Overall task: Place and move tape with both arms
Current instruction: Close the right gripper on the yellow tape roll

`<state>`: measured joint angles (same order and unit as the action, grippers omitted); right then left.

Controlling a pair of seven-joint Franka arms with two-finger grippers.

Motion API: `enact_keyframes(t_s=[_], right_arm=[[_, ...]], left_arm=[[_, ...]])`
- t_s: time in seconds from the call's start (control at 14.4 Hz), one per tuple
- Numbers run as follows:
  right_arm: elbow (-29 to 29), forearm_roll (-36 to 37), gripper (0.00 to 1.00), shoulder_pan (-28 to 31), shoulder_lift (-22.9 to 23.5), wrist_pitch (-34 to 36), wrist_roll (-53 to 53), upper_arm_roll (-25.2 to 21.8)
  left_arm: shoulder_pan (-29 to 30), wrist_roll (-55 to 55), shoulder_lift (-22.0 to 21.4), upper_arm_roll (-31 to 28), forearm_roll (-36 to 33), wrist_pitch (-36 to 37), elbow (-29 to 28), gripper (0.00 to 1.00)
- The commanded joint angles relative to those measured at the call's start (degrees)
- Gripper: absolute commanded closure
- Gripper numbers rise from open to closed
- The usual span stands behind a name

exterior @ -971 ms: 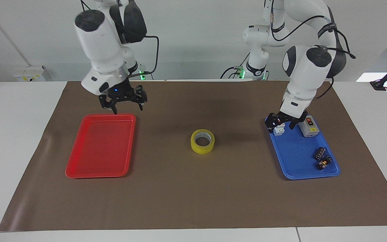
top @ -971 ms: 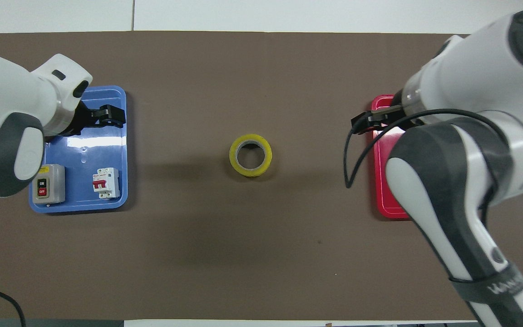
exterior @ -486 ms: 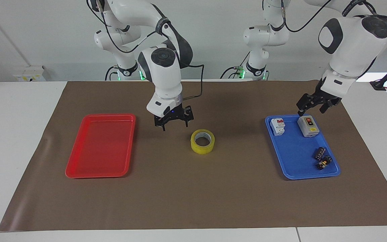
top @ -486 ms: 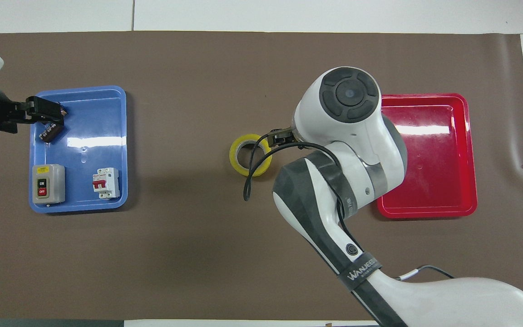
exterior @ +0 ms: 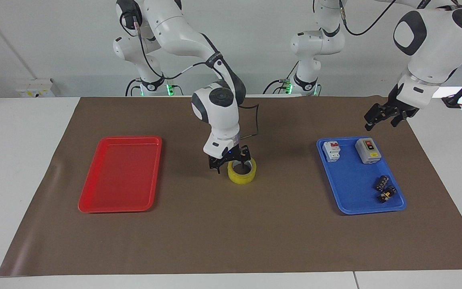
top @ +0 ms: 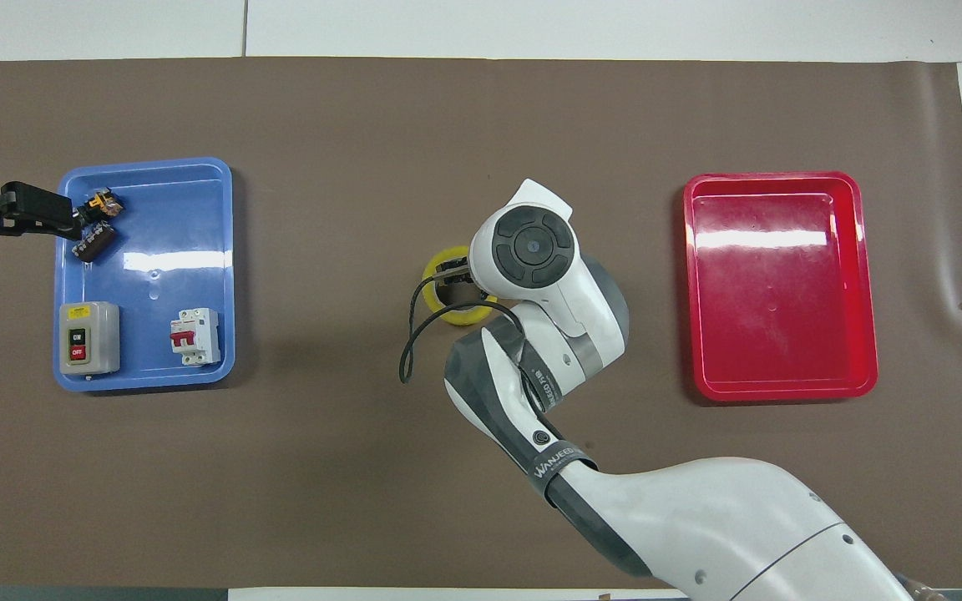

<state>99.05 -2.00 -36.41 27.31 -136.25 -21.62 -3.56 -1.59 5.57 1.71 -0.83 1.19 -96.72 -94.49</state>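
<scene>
The yellow tape (exterior: 242,173) lies flat in the middle of the brown mat. My right gripper (exterior: 234,164) is down at the tape, open, with its fingers astride the roll's rim on the side toward the red tray. In the overhead view the right arm's wrist covers part of the tape (top: 440,268), and only a little of the right gripper (top: 453,275) shows. My left gripper (exterior: 379,125) is open and empty, raised over the mat by the blue tray's outer edge. In the overhead view the left gripper (top: 63,217) is at the tray's outer edge.
A red tray (exterior: 94,200) lies toward the right arm's end, with nothing in it. A blue tray (exterior: 351,200) toward the left arm's end holds a white circuit breaker (exterior: 331,151), a grey switch box (exterior: 367,150) and small black connectors (exterior: 384,188).
My right arm swung from over the red tray's edge to the tape and came down onto it. My left arm rose off the blue tray and drew back toward its end of the table.
</scene>
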Motion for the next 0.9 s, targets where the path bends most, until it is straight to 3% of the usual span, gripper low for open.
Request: enact_keyframes(t_s=[0.0,0.62,0.69,0.76,0.83], right_arm=[[4.7,-0.6,0.0,-1.1,-1.5,-3.7,-0.1,-0.2],[10.8,-0.5,0.0,-0.8,-1.7,-14.0,4.0,-0.2],[10.9,-0.5,0.05,-0.9,-1.7,-14.1,4.1,-0.2],[10.8,-0.3,0.22,-0.8,-1.7,-14.0,4.2,-0.2],[10.5,0.1,0.54,-0.7,-1.7,-13.5,4.2,-0.3]], left_arm=[[0.6,-0.7,-1.4,-0.1,1.6,0.5,-1.0,0.0],[0.4,-0.5,-1.4,-0.1,1.6,0.8,-1.0,0.0],[0.4,-0.5,-1.4,-0.1,1.6,0.8,-1.0,0.0],[0.5,-0.7,-1.4,-0.1,1.6,1.3,-1.0,0.0],[0.6,-0.9,-2.1,-0.1,1.6,2.0,-1.0,0.0]])
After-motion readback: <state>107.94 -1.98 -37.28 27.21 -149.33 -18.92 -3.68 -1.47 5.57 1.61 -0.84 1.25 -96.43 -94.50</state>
